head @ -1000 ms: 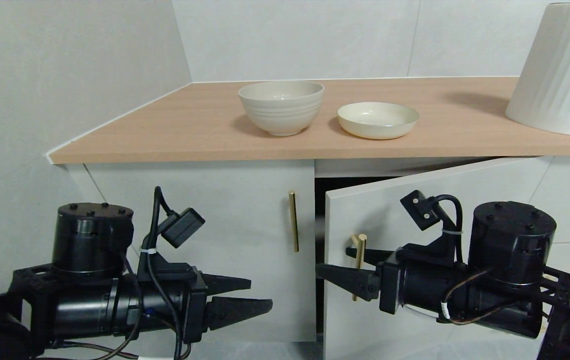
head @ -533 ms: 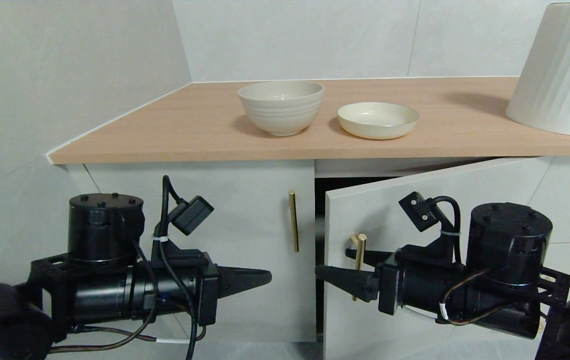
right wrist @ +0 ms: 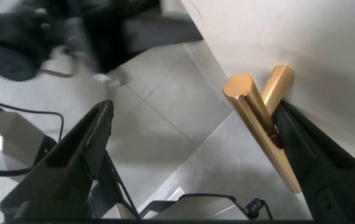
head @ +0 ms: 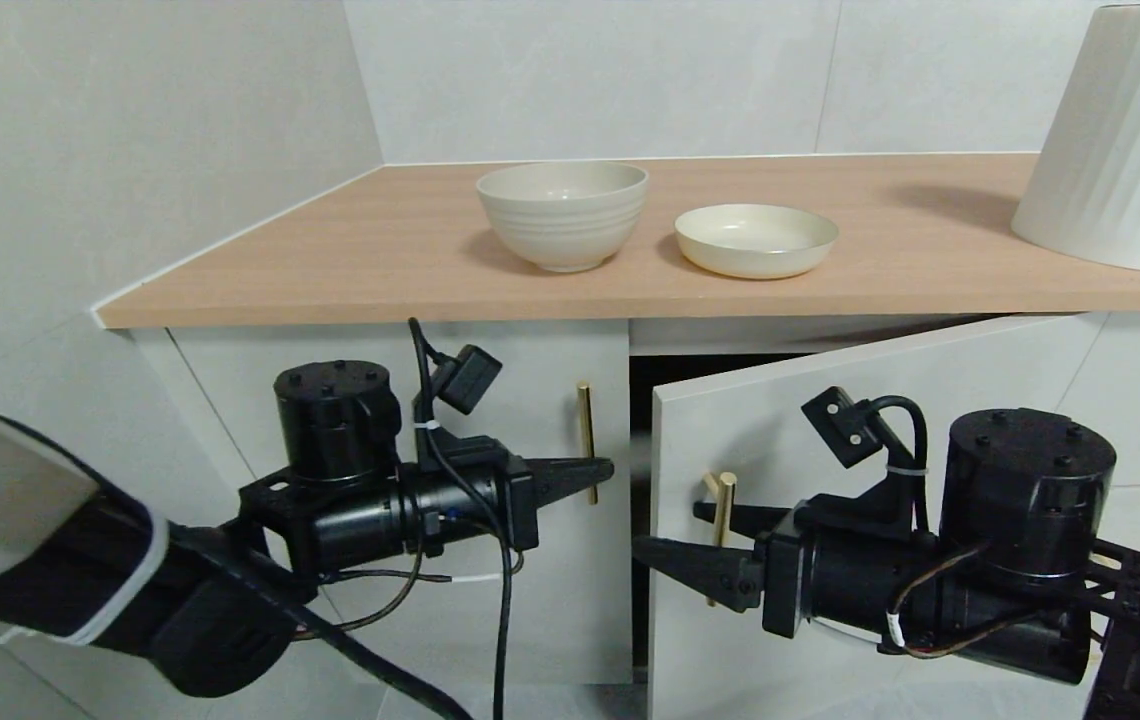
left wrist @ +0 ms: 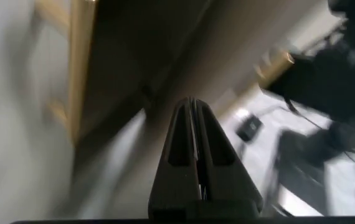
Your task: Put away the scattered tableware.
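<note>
Now, left gripper: closed, the fingers pressed flat together with nothing between them; it is held level in front of the left door, its tip over the lower half of the left handle in the head view. Whether it touches the handle cannot be told.
Right gripper: open, held level at the free edge of the right door, pointing toward the left gripper.
Right fingers: spread wide, one on each side of the right handle; the bar lies close against one inner face and well clear of the other.
Bowl: deep, cream, ribbed, upright on the counter, near the front edge.
Dish: shallow, cream, upright on the counter just beside the bowl on the robot's right, not touching it.
Counter: wood-look top running along the tiled wall.
Left door: pale, shut flush under the counter.
Left handle: upright brass bar by that door's inner edge.
Right door: pale, swung partly open, with a dark gap between the two doors.
Right handle: upright brass bar near that door's free edge.
Tub: tall, white, ribbed, at the counter's far right, well apart from the dish.
</note>
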`<state>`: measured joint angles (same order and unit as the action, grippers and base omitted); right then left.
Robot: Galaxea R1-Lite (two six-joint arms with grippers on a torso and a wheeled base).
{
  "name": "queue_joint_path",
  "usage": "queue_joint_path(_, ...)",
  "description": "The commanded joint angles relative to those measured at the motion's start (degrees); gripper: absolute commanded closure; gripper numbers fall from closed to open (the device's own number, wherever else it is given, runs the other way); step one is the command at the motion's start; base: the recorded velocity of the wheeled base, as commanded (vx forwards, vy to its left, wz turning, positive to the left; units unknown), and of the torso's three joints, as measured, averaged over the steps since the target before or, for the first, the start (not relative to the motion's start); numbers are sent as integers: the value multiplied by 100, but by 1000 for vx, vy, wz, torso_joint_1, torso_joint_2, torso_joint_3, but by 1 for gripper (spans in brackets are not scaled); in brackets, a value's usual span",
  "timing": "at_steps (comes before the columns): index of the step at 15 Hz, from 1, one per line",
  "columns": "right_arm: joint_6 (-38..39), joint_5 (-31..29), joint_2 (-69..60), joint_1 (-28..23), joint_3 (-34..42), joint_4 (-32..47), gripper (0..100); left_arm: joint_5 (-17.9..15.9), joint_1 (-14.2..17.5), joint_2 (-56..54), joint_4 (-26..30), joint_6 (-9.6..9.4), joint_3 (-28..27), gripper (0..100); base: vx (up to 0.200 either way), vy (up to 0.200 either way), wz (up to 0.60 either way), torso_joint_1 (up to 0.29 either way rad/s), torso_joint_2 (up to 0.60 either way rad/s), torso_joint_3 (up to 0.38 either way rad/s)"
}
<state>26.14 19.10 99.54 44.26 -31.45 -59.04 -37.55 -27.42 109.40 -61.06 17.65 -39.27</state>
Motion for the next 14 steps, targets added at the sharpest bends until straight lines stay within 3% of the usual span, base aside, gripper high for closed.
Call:
queue_joint_path(1,-12,15,-31,38,25,-11,0,301,-53,1057,-934,-25,-99,100,0,0,0,0,0,0)
queue_joint_path(3,-12,6,-22,74,51,-11,0,529,-255,1391,-1663,-34,-134,100,0,0,0,0,0,0)
queue_joint_path(5,-30,-3,-57,74,131,-11,0,705,-422,1365,-1707,-51,-169,100,0,0,0,0,0,0)
queue_joint_path(9,-100,-3,-250,47,201,15,0,714,-581,1435,-1593,-122,-609,100,0,0,0,0,0,0)
queue_joint_path(14,-495,-91,-224,12,341,42,0,705,-906,1488,-1549,-113,-644,100,0,0,0,0,0,0)
